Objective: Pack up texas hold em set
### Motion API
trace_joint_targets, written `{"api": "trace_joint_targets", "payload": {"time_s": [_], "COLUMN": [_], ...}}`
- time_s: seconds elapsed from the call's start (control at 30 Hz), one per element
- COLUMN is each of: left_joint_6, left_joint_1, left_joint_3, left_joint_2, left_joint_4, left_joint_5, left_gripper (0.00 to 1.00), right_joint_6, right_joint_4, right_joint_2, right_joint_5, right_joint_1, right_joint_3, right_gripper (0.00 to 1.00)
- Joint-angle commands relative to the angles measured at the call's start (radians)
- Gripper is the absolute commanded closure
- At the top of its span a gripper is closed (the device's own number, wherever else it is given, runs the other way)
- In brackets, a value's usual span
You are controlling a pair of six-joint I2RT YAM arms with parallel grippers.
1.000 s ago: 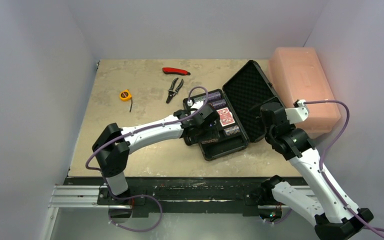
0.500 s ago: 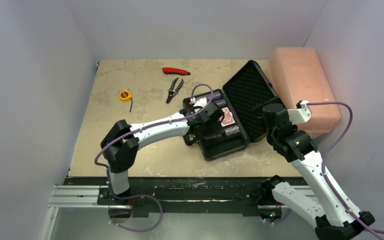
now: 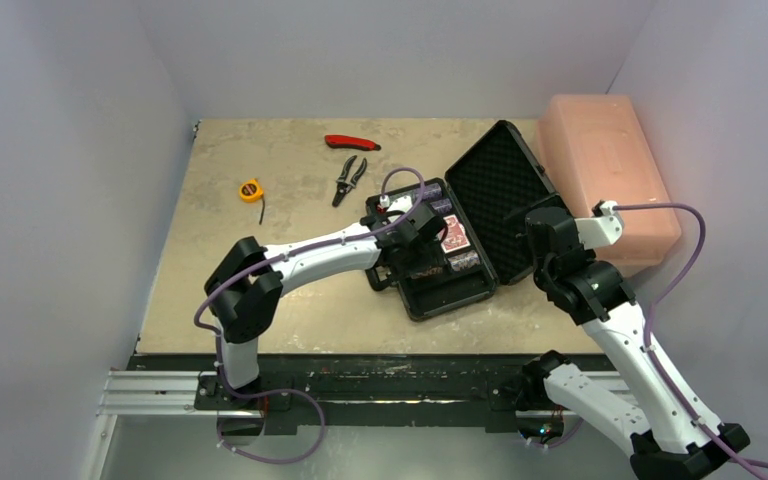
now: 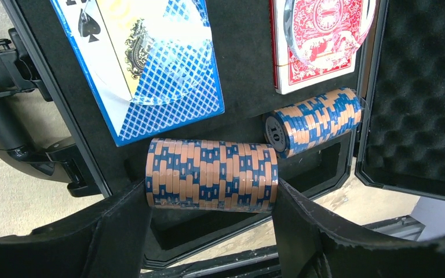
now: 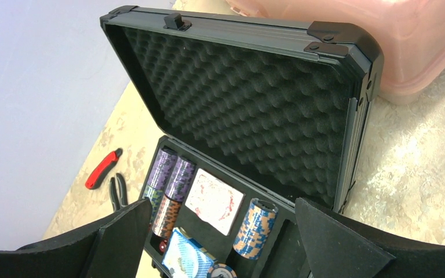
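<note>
On the worktop [image 3: 260, 270]: black case [image 3: 490, 195] lies just to 3 o'clock of centre, open, with the foam-lined lid raised toward 1 o'clock.
Left pincer [image 4: 211, 194]: set at a middling width and clamped end to end on a roll of orange-and-blue chips [image 4: 211, 182]. One finger presses on each end face.
Held roll: lies on its side above the slot next to the empty near one of the case tray. Cannot tell whether it touches the foam.
Second orange-and-blue roll [image 4: 316, 119]: on its side in the tray at 2 o'clock of the held roll, close to it, end face marked 10.
Blue card deck [image 4: 150, 69]: flat in the tray at 11 o'clock of the held roll.
Red card deck [image 4: 318, 40]: flat in the tray at 1 o'clock of the held roll, beside the lid hinge.
Purple chip rolls [image 5: 171, 171]: two side by side at the far left of the tray, in the right wrist view.
Right pincer [image 5: 220, 208]: spread wide, nothing between the fingers, facing the open lid from the case's 3 o'clock side.
Pink box [image 3: 610, 170]: at 2 o'clock on the worktop, just behind the lid.
Pliers [image 3: 348, 180]: 11 o'clock of the case, apart from it.
Red-handled knife [image 3: 352, 142]: just beyond the pliers at 12 o'clock.
Yellow tape measure [image 3: 250, 189]: 10 o'clock on the worktop, well apart from the case.
</note>
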Motion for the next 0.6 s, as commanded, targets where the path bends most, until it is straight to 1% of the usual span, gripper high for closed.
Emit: {"api": "trace_joint_targets", "payload": {"time_s": [0.0,0.03,0.23,0.4,0.57], "left_joint_6": [-0.029,-0.031,-0.043,-0.054,-0.051], "left_joint_1": [0.014,0.014,0.014,0.014,0.014], "left_joint_3": [0.026,0.023,0.022,0.024,0.010], "left_joint_2": [-0.003,-0.004,-0.005,-0.003,-0.023], "left_joint_4": [0.089,0.091,0.068,0.050,0.055], "left_joint_5": [0.022,0.025,0.030,0.031,0.035], "left_gripper": [0.58,0.55,0.30,0.11,0.07], "right_joint_6": [-0.013,-0.015,-0.021,-0.029,-0.041], "right_joint_4": [0.009,0.010,0.016,0.021,0.029], "right_joint_2": [-0.005,-0.006,-0.011,-0.014,-0.018], "right_joint_5": [0.039,0.039,0.032,0.024,0.020], "right_joint_1": [-0.003,-0.002,-0.003,-0.003,-0.004], "right_joint_3": [0.036,0.036,0.033,0.033,0.033], "right_gripper": [0.01,0.01,0.01,0.01,0.01]}}
